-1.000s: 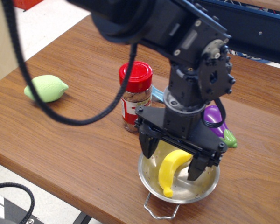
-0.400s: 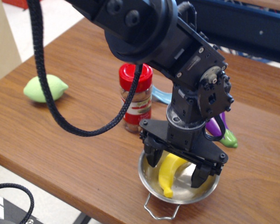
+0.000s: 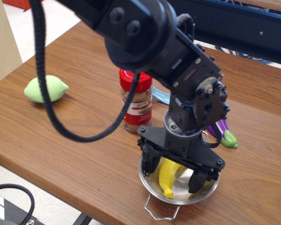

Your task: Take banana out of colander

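Bench: brown wood-grain bench (image 3: 61,140), carrying everything in view.
Arm: large black robot arm with a looped black cable, reaching down from above into the bowl.
Colander: shiny round stainless-steel perforated colander (image 3: 152,185) near the front edge of the bench, one wire loop handle pointing at the viewer.
Hand: black two-fingered hand (image 3: 175,171) lowered inside the colander, fingers spread, one either side of the banana; I cannot tell if either pad touches it.
Jar: clear spice jar with a red lid (image 3: 136,101) standing upright just behind the colander.
Banana: small smooth bright yellow plastic toy banana (image 3: 167,176), lying in the colander bowl, curved, lower tip toward the front rim.
Eggplant: purple toy eggplant with a green stem (image 3: 222,133), to the right, mostly hidden by the arm.
Lemon: pale green toy lemon (image 3: 44,88), well apart at the left.
Handling, judged: banana looks light, stiff, glossy, so likely slippery. Best hold is across the thick middle of the curve, not the tapering tips. Steel wall close by could catch a finger.
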Available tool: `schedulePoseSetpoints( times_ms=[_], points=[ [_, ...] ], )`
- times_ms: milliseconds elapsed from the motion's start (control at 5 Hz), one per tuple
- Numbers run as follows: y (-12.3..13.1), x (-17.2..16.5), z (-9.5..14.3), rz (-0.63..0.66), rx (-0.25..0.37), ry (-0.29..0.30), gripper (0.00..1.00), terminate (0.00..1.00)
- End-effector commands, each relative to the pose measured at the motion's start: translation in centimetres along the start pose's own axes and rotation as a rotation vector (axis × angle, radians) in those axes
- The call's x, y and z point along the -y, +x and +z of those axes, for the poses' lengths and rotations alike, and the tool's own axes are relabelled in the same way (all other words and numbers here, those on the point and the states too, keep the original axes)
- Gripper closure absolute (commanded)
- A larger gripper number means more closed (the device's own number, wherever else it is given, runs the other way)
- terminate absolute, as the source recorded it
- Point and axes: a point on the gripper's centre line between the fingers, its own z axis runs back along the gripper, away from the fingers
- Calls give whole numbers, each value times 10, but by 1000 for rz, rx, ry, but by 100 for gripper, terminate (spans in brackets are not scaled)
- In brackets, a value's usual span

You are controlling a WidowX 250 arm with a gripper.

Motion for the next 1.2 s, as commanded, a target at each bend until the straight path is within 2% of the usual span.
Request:
schedulePoseSetpoints(
  times_ms=[0, 200, 600, 800, 1000],
  points=[
    [3, -4, 10, -1, 18, -10, 100, 0],
    [7, -6, 22, 10, 28, -23, 100, 0],
    [34, -12, 73, 114, 79, -89, 100, 0],
    [65, -10, 90, 185, 85, -114, 100, 0],
    [101, -13, 86, 288, 62, -110, 100, 0]
  ],
)
